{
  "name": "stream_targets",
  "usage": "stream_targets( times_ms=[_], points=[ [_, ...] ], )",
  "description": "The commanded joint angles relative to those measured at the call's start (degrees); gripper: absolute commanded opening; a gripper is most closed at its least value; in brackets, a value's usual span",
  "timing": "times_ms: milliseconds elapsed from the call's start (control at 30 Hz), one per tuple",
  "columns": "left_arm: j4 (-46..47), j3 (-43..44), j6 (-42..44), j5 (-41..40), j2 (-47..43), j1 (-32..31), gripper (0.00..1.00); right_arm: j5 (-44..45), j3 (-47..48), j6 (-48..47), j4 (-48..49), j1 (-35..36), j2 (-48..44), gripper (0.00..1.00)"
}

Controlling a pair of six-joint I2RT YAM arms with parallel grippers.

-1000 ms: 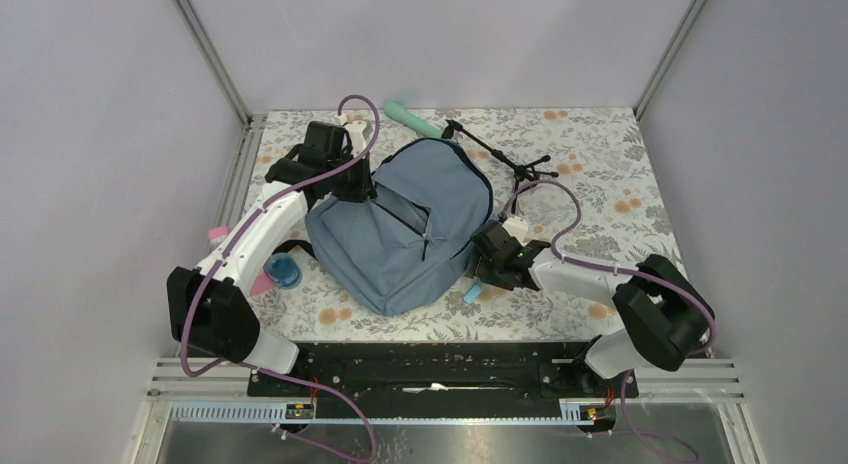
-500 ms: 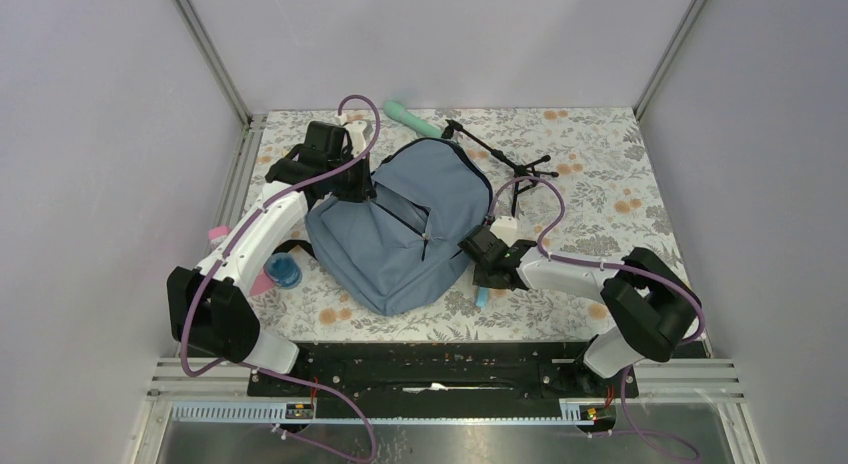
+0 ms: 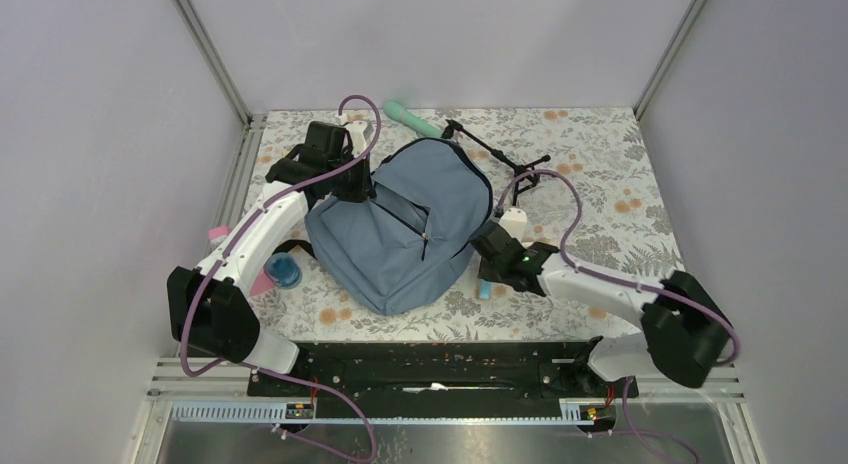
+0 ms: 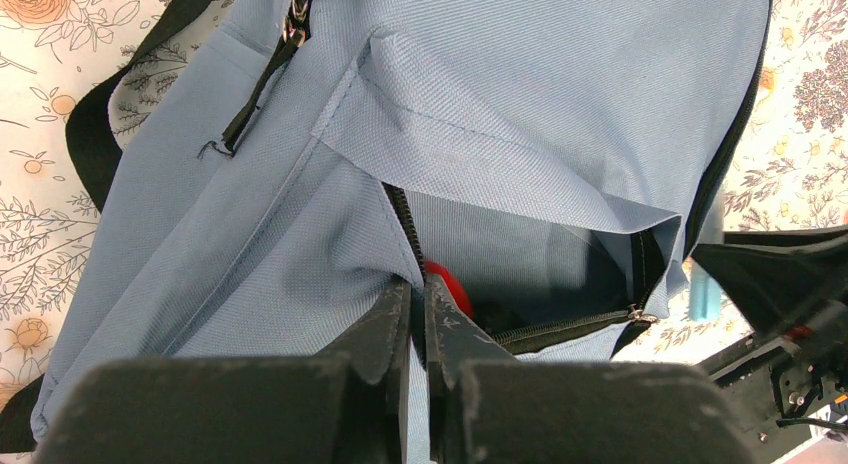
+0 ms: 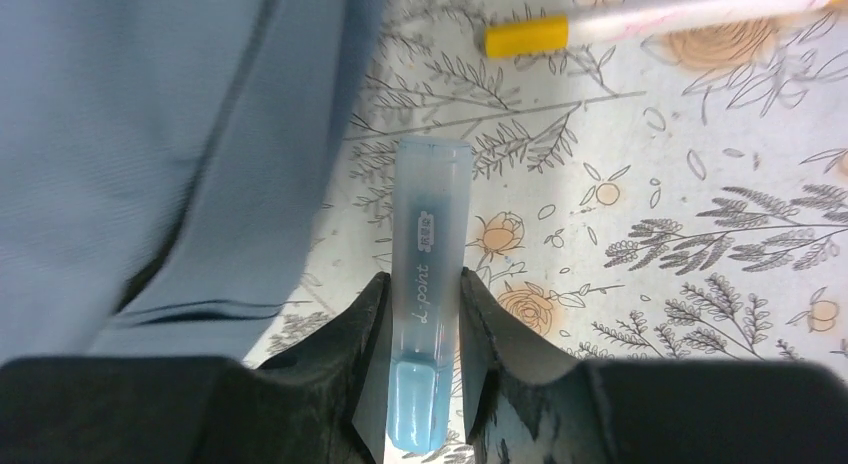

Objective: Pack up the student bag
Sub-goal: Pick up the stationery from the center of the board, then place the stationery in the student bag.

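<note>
Right pincer (image 5: 422, 286) grips marker (image 5: 430, 204), left pincer (image 4: 418, 296) bag (image 4: 520, 104)

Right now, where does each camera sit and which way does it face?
Top external: fixed above, behind the bases, looking down on the table; both arms show, student bag centred.
Left wrist: looks along the left end effector, shut on the bag's opening edge.
Right wrist: looks down past the right end effector, shut on a blue highlighter, onto the table.
Shared: all three see the bag.
</note>
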Motion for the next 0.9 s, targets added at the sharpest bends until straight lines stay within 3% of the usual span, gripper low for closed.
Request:
stream_targets(
  times_ms=[0, 267, 600, 867],
  points=[
    [1.6, 1.0, 1.1, 0.5, -4.0, -0.1, 0.0, 4.8, 0.0, -3.4, -0.1, 0.5, -9.5, 0.0],
    [1.6, 1.0, 0.9, 0.9, -3.8, -0.1, 0.0, -1.6, 3.3, -19.6, 16.2, 0.4, -16.6, 0.0],
    [1.6, 1.0, 1.2, 0.8, -3.8, -0.1, 0.0, -6.5, 18.8, -32.5, 33.4, 0.3, 0.3, 0.0],
    [1.6, 0.9, 1.0, 1.3, -3.5, -0.1, 0.0, -16.6, 24.3, -33.1, 43.3, 0.4, 11.6, 0.0]
  ],
)
